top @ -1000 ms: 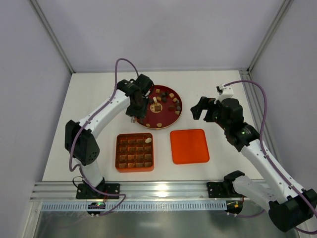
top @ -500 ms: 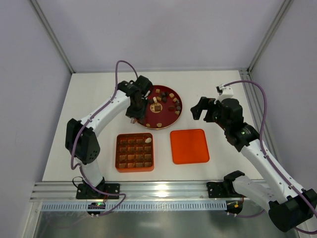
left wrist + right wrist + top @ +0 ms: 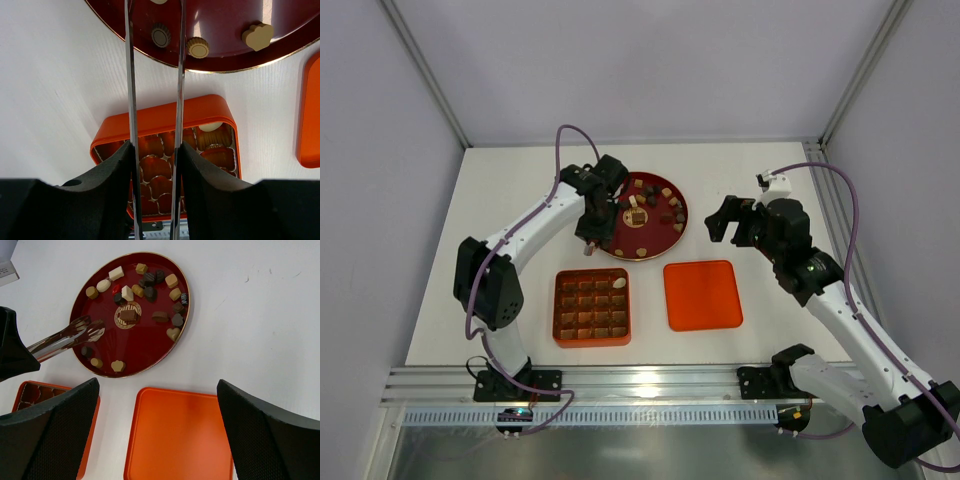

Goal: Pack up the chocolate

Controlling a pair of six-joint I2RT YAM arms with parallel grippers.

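Observation:
Several chocolate pieces, dark, light brown and cream, lie on a round red plate. My left gripper is shut on metal tongs. The tong blades reach over the plate's near-left part, slightly apart, with nothing seen between the tips. A round dark piece lies on the plate under the blades. The orange gridded box holds one cream piece in a far-right cell. My right gripper hangs open above the flat orange lid.
The plate sits at the back middle of the white table, with the box in front of it to the left and the lid to the right. Grey walls close in the sides, and a metal rail runs along the near edge.
The left gripper with the tongs has come down slightly over the plate's left side. The right arm has not moved.

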